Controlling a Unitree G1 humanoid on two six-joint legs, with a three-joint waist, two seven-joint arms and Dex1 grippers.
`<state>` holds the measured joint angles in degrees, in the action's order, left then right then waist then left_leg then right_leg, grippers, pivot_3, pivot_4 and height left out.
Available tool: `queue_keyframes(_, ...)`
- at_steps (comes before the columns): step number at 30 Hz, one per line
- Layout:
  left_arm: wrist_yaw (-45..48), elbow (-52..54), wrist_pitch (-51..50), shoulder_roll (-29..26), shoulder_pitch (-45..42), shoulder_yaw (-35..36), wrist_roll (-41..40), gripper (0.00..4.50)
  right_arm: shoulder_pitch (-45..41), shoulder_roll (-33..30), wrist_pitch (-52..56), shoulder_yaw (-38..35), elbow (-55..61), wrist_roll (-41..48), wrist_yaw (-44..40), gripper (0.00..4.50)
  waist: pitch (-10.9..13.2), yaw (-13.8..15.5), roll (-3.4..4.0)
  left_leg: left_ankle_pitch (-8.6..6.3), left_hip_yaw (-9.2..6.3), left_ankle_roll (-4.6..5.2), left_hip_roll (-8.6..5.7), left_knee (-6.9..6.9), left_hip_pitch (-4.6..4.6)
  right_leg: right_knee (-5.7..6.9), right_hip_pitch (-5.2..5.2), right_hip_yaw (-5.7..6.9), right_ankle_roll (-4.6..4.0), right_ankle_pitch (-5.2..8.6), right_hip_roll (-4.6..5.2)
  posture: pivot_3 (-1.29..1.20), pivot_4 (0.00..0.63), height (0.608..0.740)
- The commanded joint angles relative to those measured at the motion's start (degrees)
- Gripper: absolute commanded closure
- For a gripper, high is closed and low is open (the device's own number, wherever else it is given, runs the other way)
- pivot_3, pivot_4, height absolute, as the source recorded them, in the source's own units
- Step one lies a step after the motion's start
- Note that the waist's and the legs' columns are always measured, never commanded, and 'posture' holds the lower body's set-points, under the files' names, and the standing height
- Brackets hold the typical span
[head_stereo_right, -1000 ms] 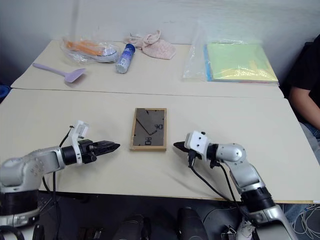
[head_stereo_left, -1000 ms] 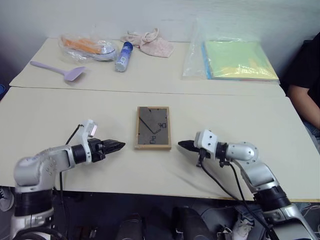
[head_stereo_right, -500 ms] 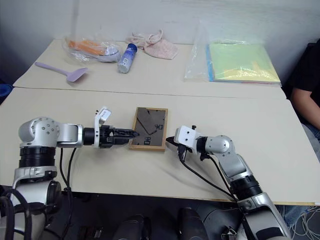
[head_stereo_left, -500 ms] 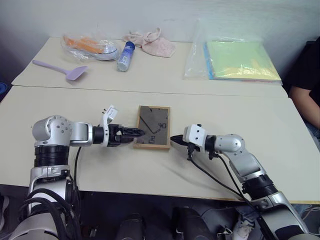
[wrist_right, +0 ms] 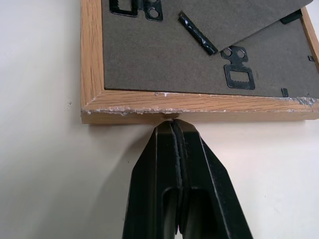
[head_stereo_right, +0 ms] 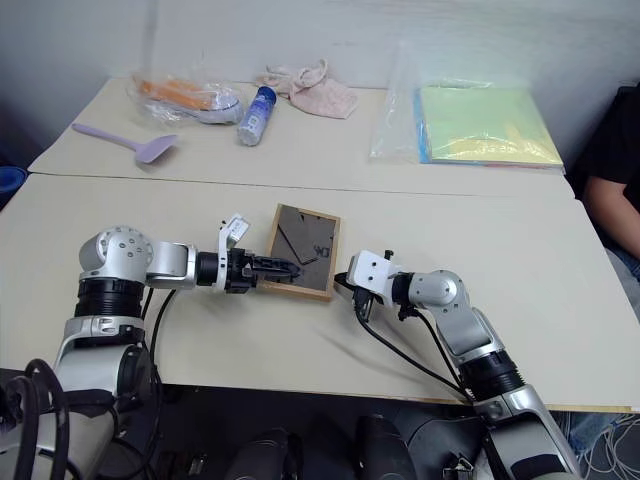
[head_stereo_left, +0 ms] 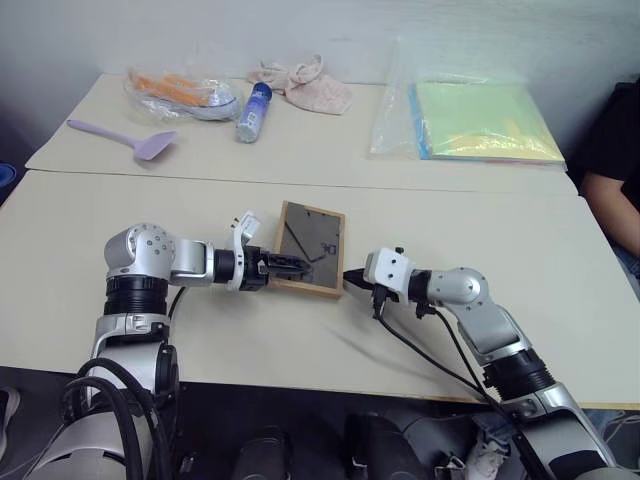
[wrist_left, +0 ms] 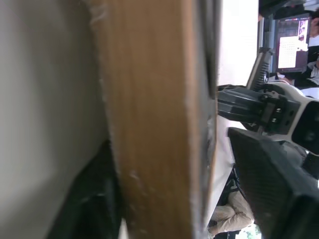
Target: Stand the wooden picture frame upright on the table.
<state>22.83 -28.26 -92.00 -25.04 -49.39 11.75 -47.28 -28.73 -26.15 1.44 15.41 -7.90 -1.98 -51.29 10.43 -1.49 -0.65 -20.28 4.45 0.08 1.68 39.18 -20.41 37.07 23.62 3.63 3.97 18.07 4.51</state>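
The wooden picture frame (head_stereo_left: 315,240) lies back-up on the table (head_stereo_left: 150,220), its dark grey back and fold-out stand showing, its left side tipped slightly off the surface. My left gripper (head_stereo_left: 292,268) is closing on the frame's left edge near the front corner. The left wrist view shows that wood edge (wrist_left: 154,124) between the two fingers (wrist_left: 271,184). My right gripper (head_stereo_left: 349,279) is shut with nothing in it. Its tips (wrist_right: 173,124) press against the frame's right edge (wrist_right: 189,107) near the front corner.
On the far table lie a green-yellow paper pack in clear plastic (head_stereo_left: 480,120), a pink cloth (head_stereo_left: 305,82), a blue-capped bottle (head_stereo_left: 251,110), a plastic bag with orange things (head_stereo_left: 180,92) and a purple spoon (head_stereo_left: 125,137). A person (head_stereo_left: 615,150) sits at the right edge.
My left gripper has swung right to the frame and is closing on its left edge. The frame has turned a little and tipped up. My right gripper has come up against the frame.
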Motion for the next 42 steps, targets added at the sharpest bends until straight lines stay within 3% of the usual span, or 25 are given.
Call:
queue_keyframes(1, 0.02, 0.01, -0.50, 0.61, 0.51, 1.72, -1.20, 2.65, 0.13, -0.07, -0.19, -1.04, 2.30, 1.39, -0.13, 4.50, 0.00, -0.07, 0.00, 0.01, 0.00, -0.01, 0.02, 0.00, 0.00, 0.00, 0.00, 0.01, 0.00, 0.00, -0.01, 0.00, 0.150, 0.740)
queue_keyframes(3, -0.12, 2.08, -0.46, 1.29, 1.86, 4.97, -1.18, 3.16, 0.92, -0.39, 1.40, -3.68, 3.26, 5.74, -2.08, 4.50, 0.00, -0.08, 0.00, 0.02, 0.00, -0.04, 0.02, 0.00, 0.01, 0.01, 0.00, 0.01, 0.00, 0.00, -0.01, 0.00, 0.150, 0.740)
queue_keyframes(5, 1.47, 7.59, 3.86, 1.68, 4.94, 5.98, -1.59, 3.23, 1.93, -1.30, 6.02, -6.32, 6.39, 13.32, -7.08, 4.33, 0.00, -0.08, 0.00, 0.02, 0.00, -0.04, 0.02, 0.00, 0.01, 0.01, 0.00, 0.00, 0.00, 0.00, -0.02, 0.00, 0.150, 0.740)
queue_keyframes(7, 6.32, 16.00, 10.78, -0.60, 9.83, 1.24, -0.19, 3.23, 1.69, -2.35, 10.84, -8.75, 9.24, 19.59, -10.43, 4.03, 0.00, -0.29, 0.00, 0.02, 0.00, -0.04, 0.04, -0.05, 0.01, -0.01, 0.02, -0.01, 0.00, 0.00, -0.03, 0.00, 0.150, 0.740)
queue_keyframes(12, 12.84, 27.38, 19.40, -3.06, 16.91, -2.78, 0.76, 3.23, -4.11, -1.11, 25.34, -12.90, 11.68, 29.61, -8.57, 2.41, 0.00, -0.34, 0.00, 0.04, 0.00, -0.15, 0.10, 0.02, 0.08, -0.08, 0.02, -0.06, -0.02, 0.01, -0.04, 0.00, 0.150, 0.740)
queue_keyframes(17, 16.08, 31.74, 25.09, -4.41, 19.20, -7.51, 3.03, 3.23, -10.87, 3.13, 28.32, -10.89, 7.19, 27.85, -4.02, 0.67, 0.00, -0.12, 0.00, 0.04, 0.00, -0.20, 0.11, -0.10, 0.07, -0.01, 0.08, -0.07, -0.11, 0.06, -0.05, 0.00, 0.150, 0.740)
queue_keyframes(23, 16.92, 31.88, 27.38, -4.63, 19.35, -9.55, 4.50, 3.23, -13.47, 6.00, 27.52, -7.87, 4.13, 25.37, -3.57, 0.67, 0.00, 0.02, -0.01, 0.01, -0.05, -0.08, 0.06, -0.08, -0.05, 0.03, 0.08, -0.02, -0.09, 0.05, 0.00, 0.00, 0.150, 0.740)
queue_keyframes(31, 15.56, 31.36, 24.92, -4.36, 19.18, -6.74, 3.01, 3.23, -10.22, 4.56, 29.05, -7.89, 12.64, 30.04, -9.70, 0.67, 0.00, -0.05, -0.01, -0.01, -0.08, -0.03, 0.07, -0.07, -0.08, 0.01, 0.07, -0.01, -0.06, 0.03, 0.01, 0.00, 0.150, 0.740)
queue_keyframes(42, 14.30, 30.91, 18.85, -2.66, 17.75, -0.08, -3.43, 3.23, -4.88, -1.45, 12.92, -9.87, 11.97, 27.06, -18.06, 0.67, 0.01, -0.07, -0.02, -0.02, -0.08, -0.01, 0.07, -0.08, -0.10, -0.03, 0.08, -0.01, -0.05, 0.03, 0.00, 0.00, 0.150, 0.740)
